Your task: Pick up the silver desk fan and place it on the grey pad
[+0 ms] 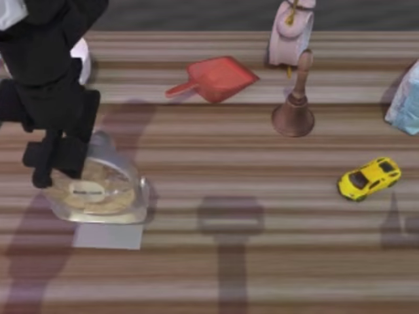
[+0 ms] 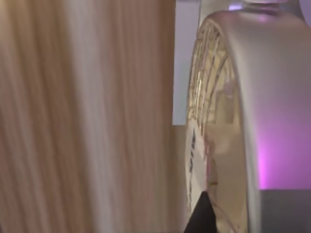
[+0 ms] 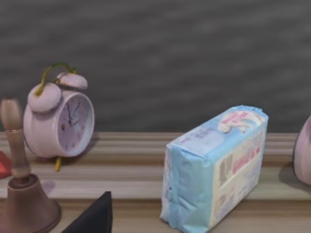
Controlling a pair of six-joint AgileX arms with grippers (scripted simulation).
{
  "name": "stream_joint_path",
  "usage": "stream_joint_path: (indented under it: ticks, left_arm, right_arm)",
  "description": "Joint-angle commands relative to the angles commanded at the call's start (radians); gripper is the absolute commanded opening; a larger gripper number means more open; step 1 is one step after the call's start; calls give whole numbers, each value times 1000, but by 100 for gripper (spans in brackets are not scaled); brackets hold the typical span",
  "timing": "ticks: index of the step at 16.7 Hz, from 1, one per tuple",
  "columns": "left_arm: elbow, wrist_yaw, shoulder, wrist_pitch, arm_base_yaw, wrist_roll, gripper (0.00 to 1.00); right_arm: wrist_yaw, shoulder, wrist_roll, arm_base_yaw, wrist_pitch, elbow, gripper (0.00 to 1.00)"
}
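The silver desk fan (image 1: 98,190) sat at about eight o'clock on the striped wooden table (image 1: 262,261), its shiny round housing tilted so the tan grille face showed from above. Its lower edge overlapped the grey pad (image 1: 108,235), a thin, flat, pale square sheet whose near strip stuck out below the fan. The left gripper (image 1: 55,163), black and blocky, came down over the fan's nine-o'clock rim; whether its fingers were pinching the rim or spread could not be told. In the left wrist view the fan's smooth metallic shell (image 2: 272,97) curved past the fine wire grille, with a dark fingertip (image 2: 201,216) against the grille face.

The right gripper did not show from above; only one dark finger (image 3: 95,216) edged into its own wrist view.

Toward twelve o'clock lay a red plastic dustpan (image 1: 213,78), a brown wooden-handled bell (image 1: 294,104) and a pale pink twin-bell alarm clock (image 1: 290,33). A soft blue packet (image 1: 406,98) stood at two o'clock, and a glossy yellow toy car (image 1: 370,178) at three.
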Motion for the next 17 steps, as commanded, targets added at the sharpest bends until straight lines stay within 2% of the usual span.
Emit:
stream_joint_path:
  ticks: [2, 7, 13, 17]
  left_arm:
    - [-5, 1, -8, 0, 24, -28, 0]
    - [-5, 0, -3, 5, 21, -26, 0]
    - [-120, 1, 8, 131, 26, -26, 0]
    - [-124, 1, 8, 135, 26, -26, 0]
  right_arm:
    - [0, 0, 0, 0, 0, 0, 100]
    - [0, 0, 0, 0, 0, 0, 100]
    - [0, 0, 0, 0, 0, 0, 100]
    - [0, 0, 0, 0, 0, 0, 100]
